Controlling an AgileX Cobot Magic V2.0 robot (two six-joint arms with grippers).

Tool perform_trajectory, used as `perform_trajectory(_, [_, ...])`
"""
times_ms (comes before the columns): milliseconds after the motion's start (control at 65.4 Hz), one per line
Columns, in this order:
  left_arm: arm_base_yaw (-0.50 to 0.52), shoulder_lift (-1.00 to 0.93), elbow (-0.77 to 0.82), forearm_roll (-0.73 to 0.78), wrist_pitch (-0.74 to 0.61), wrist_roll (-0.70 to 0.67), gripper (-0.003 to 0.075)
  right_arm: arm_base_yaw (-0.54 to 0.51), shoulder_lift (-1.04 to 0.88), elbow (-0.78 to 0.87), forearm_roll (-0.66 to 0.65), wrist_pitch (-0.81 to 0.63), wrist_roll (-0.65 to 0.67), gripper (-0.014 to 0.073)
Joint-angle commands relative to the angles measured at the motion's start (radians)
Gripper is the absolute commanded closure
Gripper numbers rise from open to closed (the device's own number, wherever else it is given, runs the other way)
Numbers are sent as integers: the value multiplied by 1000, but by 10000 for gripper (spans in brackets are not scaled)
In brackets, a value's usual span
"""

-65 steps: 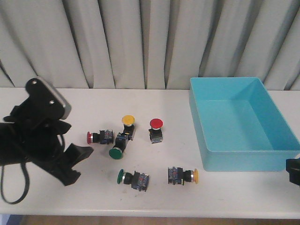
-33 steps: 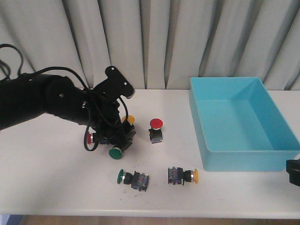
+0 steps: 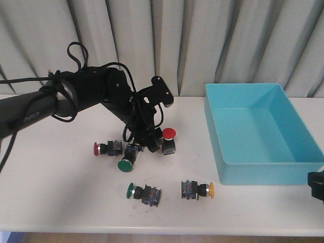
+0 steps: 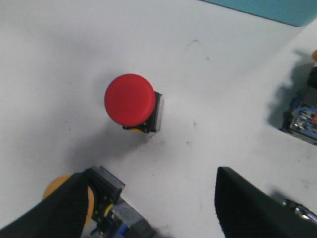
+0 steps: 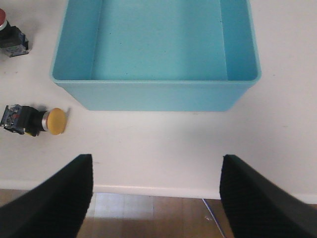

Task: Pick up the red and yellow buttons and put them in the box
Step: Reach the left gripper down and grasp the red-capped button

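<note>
Left gripper (image 3: 146, 137), jaws spread, hangs at frame center over the white table (image 3: 61, 192). Red button (image 3: 169, 134) stands upright just right of it; yellow button (image 4: 67, 191) beside one finger. Green button (image 3: 126, 163) lies below. Blue box (image 3: 263, 134) sits at right, well apart.

Only one marking was seen: pale lettering printed along the black left arm (image 3: 30, 114) in the front view, too blurred to be read with certainty. No legible text was found on any other surface.
</note>
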Motion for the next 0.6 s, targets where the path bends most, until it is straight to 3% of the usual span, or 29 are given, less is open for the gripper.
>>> perform_trajectory(0, [-5, -11, -85, -34, -25, 50, 208, -2, 0, -32, 8, -59, -11, 85])
perform_trajectory(321, [-5, 123, -217, -137, -17, 140, 208, -2, 0, -32, 8, -61, -11, 85])
perform_trajectory(336, [-5, 195, -270, -156, -28, 141, 208, -2, 0, -32, 8, -61, -11, 85])
perform_trajectory(581, [-5, 237, -283, -179, -80, 141, 208, -2, 0, -32, 8, -60, -11, 85])
